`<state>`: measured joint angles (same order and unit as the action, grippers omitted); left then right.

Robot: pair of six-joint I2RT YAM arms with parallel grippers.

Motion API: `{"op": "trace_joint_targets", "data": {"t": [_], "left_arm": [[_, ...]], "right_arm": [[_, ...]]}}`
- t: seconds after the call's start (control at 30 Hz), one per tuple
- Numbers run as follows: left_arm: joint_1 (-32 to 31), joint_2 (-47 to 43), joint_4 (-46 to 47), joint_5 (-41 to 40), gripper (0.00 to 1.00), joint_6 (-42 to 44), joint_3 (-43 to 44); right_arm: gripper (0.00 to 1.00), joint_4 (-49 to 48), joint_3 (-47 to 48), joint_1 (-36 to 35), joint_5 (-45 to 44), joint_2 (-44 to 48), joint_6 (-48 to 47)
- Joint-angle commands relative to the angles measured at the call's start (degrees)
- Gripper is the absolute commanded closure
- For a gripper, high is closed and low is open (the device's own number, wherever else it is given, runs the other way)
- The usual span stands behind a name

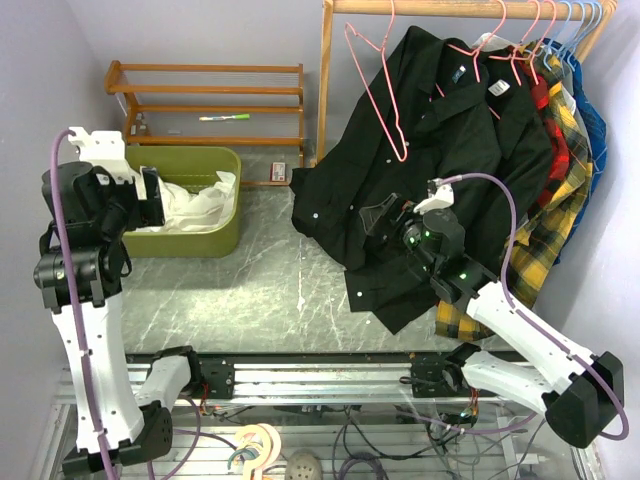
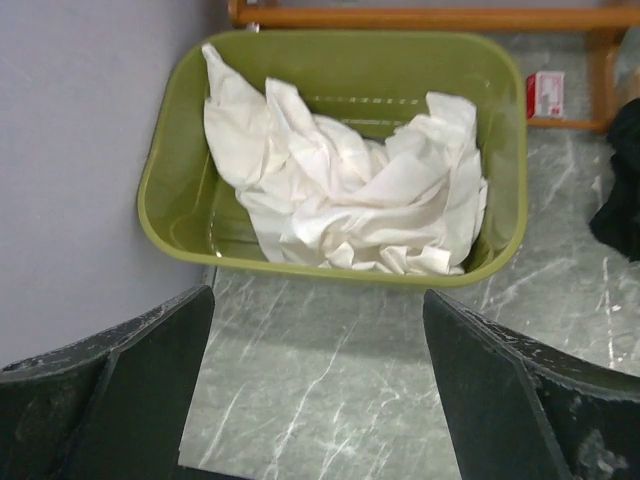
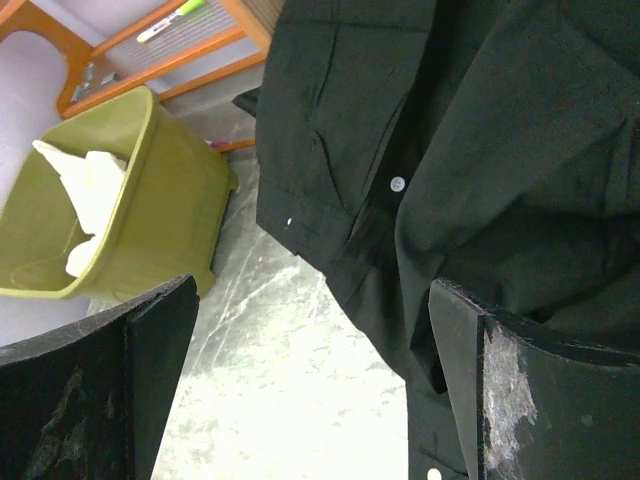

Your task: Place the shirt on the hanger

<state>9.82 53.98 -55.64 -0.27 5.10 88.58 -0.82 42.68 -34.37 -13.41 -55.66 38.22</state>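
The left gripper [image 2: 315, 395] hovers with its jaws spread wide and nothing between them, above the tabletop [image 2: 330, 370] near the left edge. Right below it, in the far left corner, stands an olive-green tub [image 2: 515, 150] in which the shirt [image 2: 340, 190] lies crumpled, white folds rising toward the rim. The right gripper [image 3: 315, 390] is also wide open and empty, poised beside the hem of a black shirt [image 1: 440, 150] that drapes down onto the far right part of the tabletop. Above the far edge, the hanger [image 1: 385, 95] dangles bare from a wooden rail [image 1: 450, 8], left of the black shirt's collar.
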Motion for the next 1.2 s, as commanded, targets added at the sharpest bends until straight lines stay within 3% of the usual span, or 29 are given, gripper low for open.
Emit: {"op": "trace_joint_targets", "data": {"t": [0.0,0.17,0.4,0.63,0.87,1.17], "left_arm": [[0.6,2.2,1.1,-3.2,0.02,1.2,-3.1],[0.9,7.3,1.2,-2.9,0.01,1.1,-2.1],[2.7,16.7,1.0,1.8,0.0,1.1,3.2],[3.1,35.3,4.6,-1.9,0.06,1.1,12.6],[3.9,52.0,6.7,-5.2,0.03,1.1,20.8],[4.5,59.4,16.0,-11.2,0.0,2.0,13.7]], "right_arm": [[0.0,-2.0,0.4,0.0,-0.5,-1.3,0.1],[0.0,-10.4,-3.0,0.1,10.9,-1.2,-4.4],[0.0,-10.3,-3.4,0.0,11.5,-1.3,-5.6],[0.0,-14.2,-5.3,0.1,18.1,-1.4,-8.6],[0.0,-11.6,-3.2,0.0,18.2,-1.5,-11.7],[0.0,-12.2,-4.9,0.0,19.0,0.4,-13.3]]}}
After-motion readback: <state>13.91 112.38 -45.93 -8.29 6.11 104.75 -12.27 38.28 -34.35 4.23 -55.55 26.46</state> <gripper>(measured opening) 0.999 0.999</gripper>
